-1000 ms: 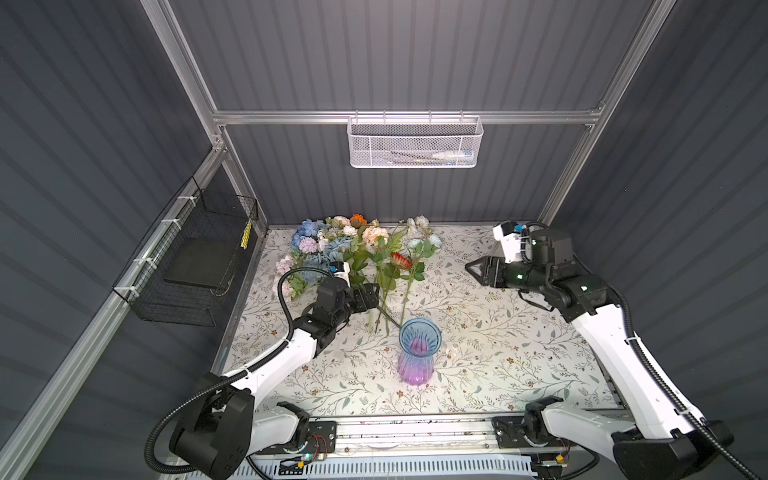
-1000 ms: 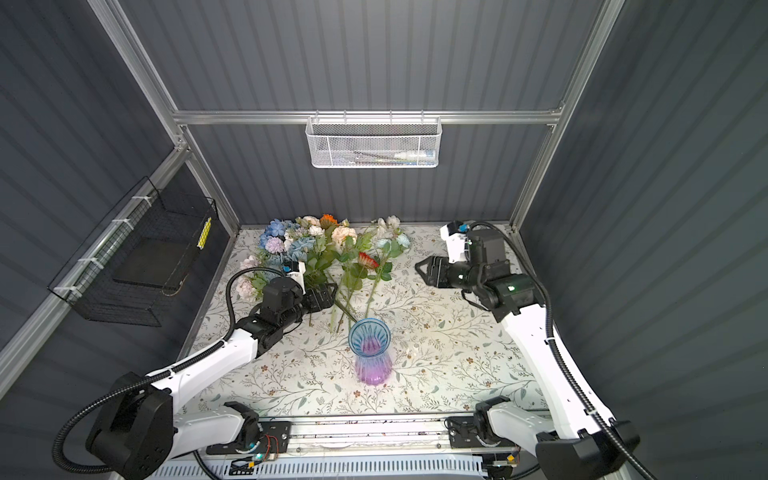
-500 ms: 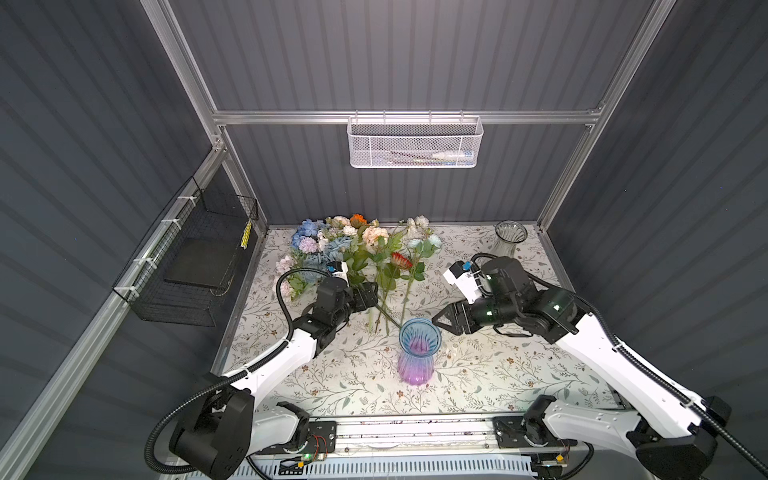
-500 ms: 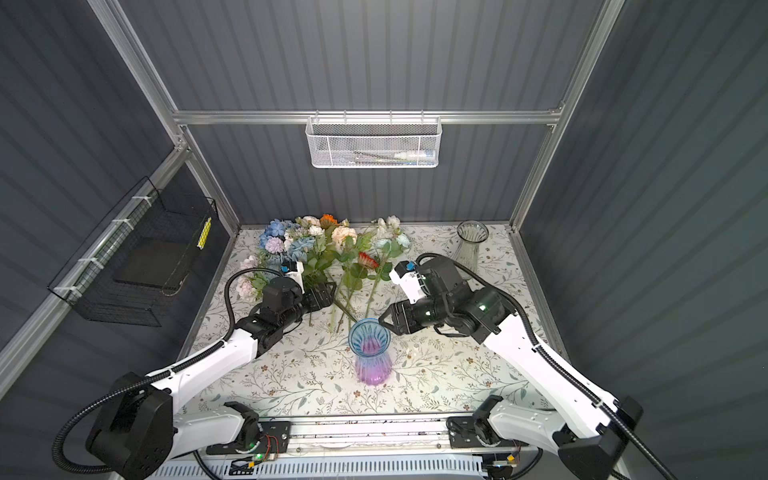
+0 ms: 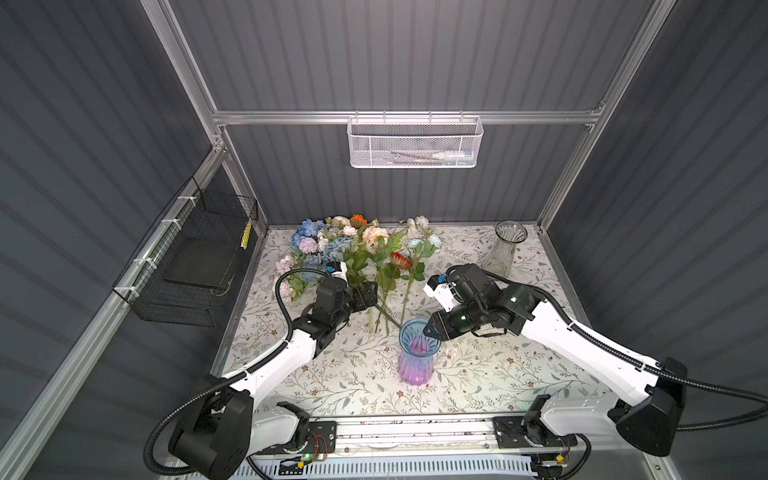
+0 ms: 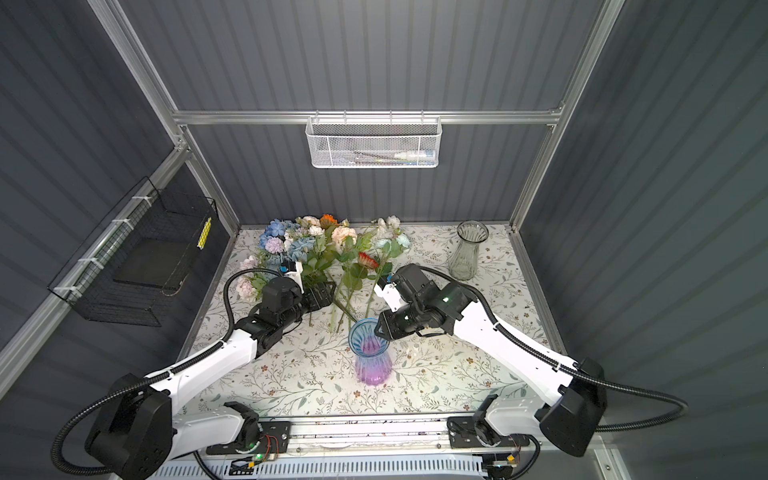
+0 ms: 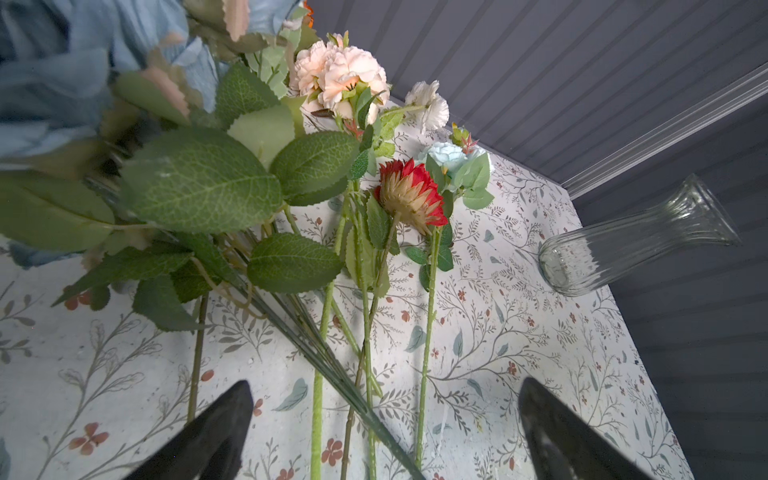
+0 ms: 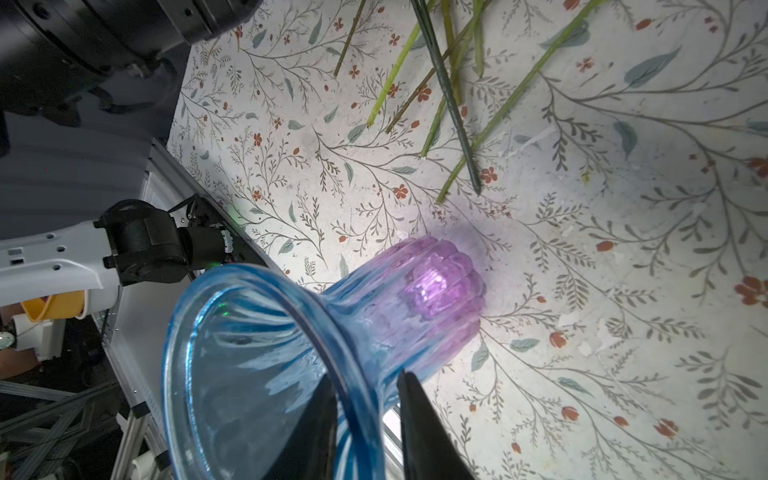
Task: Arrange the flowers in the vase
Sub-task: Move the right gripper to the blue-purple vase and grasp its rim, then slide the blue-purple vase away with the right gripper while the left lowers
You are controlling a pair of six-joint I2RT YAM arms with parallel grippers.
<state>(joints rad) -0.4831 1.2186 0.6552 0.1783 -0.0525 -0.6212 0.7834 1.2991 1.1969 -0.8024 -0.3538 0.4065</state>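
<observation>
Grey ribbed walls [image 5: 415,62], floral-print tabletop [image 5: 498,374]; nothing arranged so far: all the flowers [image 5: 349,245] lie heaped at its back left, stems pointing toward the empty blue vase [image 5: 415,357] standing front centre. Left gripper [image 7: 384,436] spread wide over the loose stems, holding none; right gripper [image 8: 368,376] set narrow astride the blue vase's rim, one finger inside, one outside, actual bite uncertain. Count: two vases, the clear vase [image 5: 505,249] back right also empty; flower heads over ten, too tangled to tally.
</observation>
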